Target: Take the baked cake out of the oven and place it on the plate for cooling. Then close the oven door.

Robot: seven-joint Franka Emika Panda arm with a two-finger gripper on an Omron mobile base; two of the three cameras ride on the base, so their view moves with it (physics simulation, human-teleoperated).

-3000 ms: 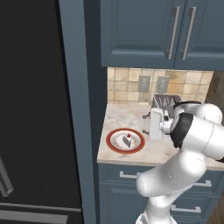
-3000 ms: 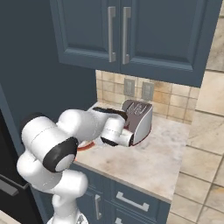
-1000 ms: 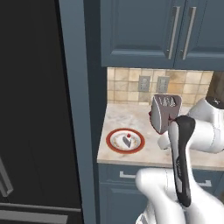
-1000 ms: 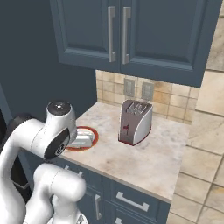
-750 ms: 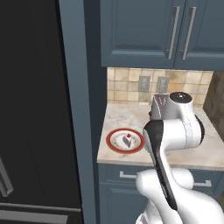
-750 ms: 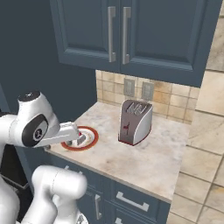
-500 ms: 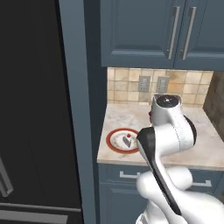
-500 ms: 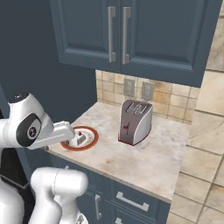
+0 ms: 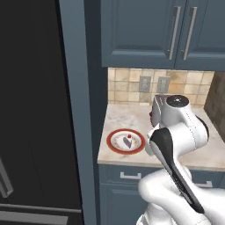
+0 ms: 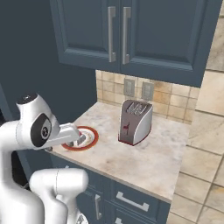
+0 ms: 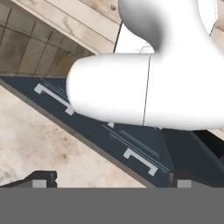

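Observation:
The baked cake (image 9: 128, 141), a small pale wedge with a red dot on top, lies on a white plate with a red rim (image 9: 110, 142) at the counter's left end. In the right base view my white forearm reaches over the plate (image 10: 95, 137) and covers only its left part. My gripper (image 11: 111, 178) is open, its two dark fingertips (image 11: 42, 178) far apart with nothing between them, looking down over the counter edge at the drawers. The oven and the oven door are out of view.
A steel toaster (image 10: 135, 121) stands mid-counter, partly behind my arm in the left base view (image 9: 154, 110). The marble counter (image 10: 148, 162) has free room to its right. Blue wall cabinets (image 9: 176, 30) hang above; a tall black appliance front (image 9: 35, 110) stands left.
My arm has swung left and folded back toward the base, its big joint now over the counter's front near the plate. The cake and plate have not moved. The gripper stays open.

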